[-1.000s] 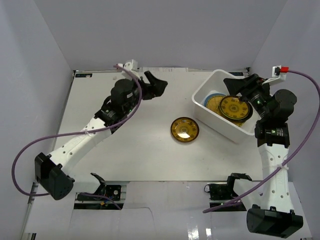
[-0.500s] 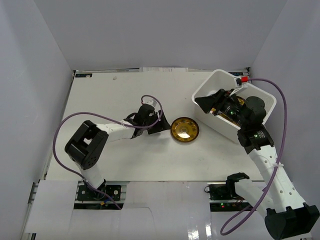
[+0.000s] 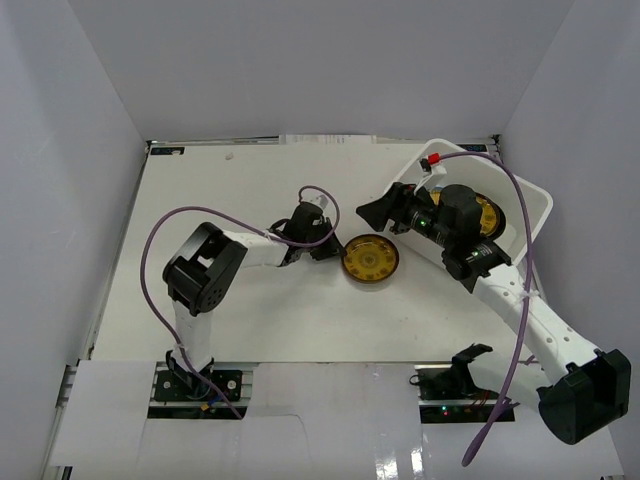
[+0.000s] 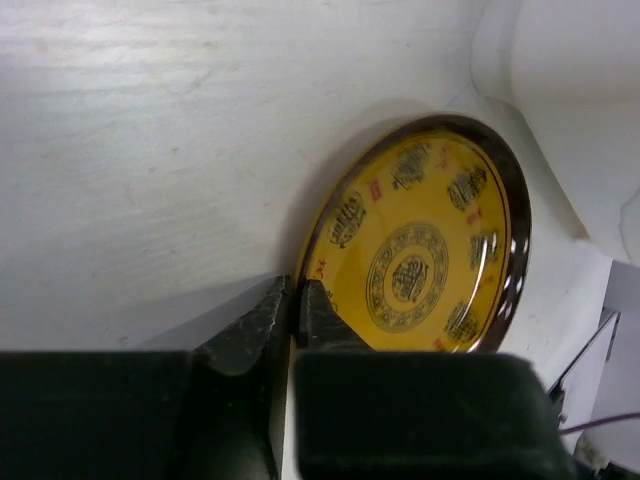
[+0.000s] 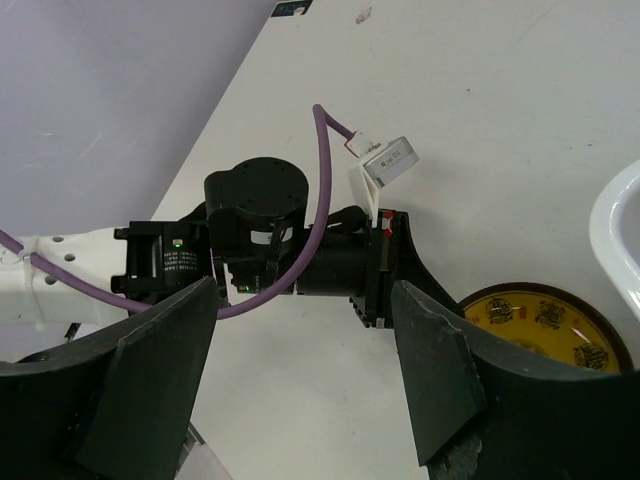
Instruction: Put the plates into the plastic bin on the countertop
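A gold-amber patterned plate (image 3: 370,260) lies on the white countertop (image 3: 200,180) just left of the plastic bin (image 3: 530,195). My left gripper (image 3: 330,248) lies low on the counter at the plate's left edge. In the left wrist view the plate (image 4: 420,250) fills the right side, and the left gripper (image 4: 297,290) is shut on its near rim. My right gripper (image 3: 372,212) hovers open above the counter between bin and plate, holding nothing. Through the right gripper (image 5: 300,300) I see the left wrist and the plate (image 5: 545,325). Another gold plate (image 3: 487,213) shows inside the bin.
Pale grey walls close in the counter on three sides. The right arm stretches across the bin's near left corner, and the bin's rim (image 5: 615,230) shows at the right edge of its wrist view. A purple cable (image 3: 160,240) loops off the left arm.
The left arm swung from the far counter to the plate, and its jaws closed on the rim. The right gripper came leftward and down from above the bin, staying open.
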Robot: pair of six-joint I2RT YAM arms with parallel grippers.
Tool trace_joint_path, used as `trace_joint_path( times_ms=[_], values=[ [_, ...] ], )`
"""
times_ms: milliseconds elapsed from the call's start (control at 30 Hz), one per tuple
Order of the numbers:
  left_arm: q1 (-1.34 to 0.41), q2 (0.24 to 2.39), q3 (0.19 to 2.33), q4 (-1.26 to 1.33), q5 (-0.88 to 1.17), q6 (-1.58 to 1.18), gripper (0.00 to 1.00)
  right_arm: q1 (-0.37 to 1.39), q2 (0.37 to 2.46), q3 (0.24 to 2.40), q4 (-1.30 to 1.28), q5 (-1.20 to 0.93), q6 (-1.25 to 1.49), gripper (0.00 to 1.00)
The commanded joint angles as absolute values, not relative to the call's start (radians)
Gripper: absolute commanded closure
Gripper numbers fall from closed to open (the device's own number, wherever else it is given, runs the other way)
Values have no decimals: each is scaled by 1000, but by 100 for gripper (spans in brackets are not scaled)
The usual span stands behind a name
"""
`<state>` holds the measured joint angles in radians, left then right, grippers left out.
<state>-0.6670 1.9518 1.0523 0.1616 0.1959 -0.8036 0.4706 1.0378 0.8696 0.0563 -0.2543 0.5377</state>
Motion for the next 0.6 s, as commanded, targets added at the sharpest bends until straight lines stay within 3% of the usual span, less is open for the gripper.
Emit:
trace_joint_path(
  times_ms=[0,67,233,400,567],
  values=[
    [-669,1965,1107,124,173,-782,90,489,1057,930,124,-222,502,24],
    [-669,1974,1109,107,166,-781,100,502,1068,942,112,-222,491,24],
    [-655,1864,1005,95,120,-764,100,508,1068,937,37,-224,421,19],
    [-580,1575,856,57,178,-746,100,512,1092,928,-83,-190,313,6],
    [-555,1366,761,6,219,-730,100,534,1153,910,-149,-176,244,5]
  ],
)
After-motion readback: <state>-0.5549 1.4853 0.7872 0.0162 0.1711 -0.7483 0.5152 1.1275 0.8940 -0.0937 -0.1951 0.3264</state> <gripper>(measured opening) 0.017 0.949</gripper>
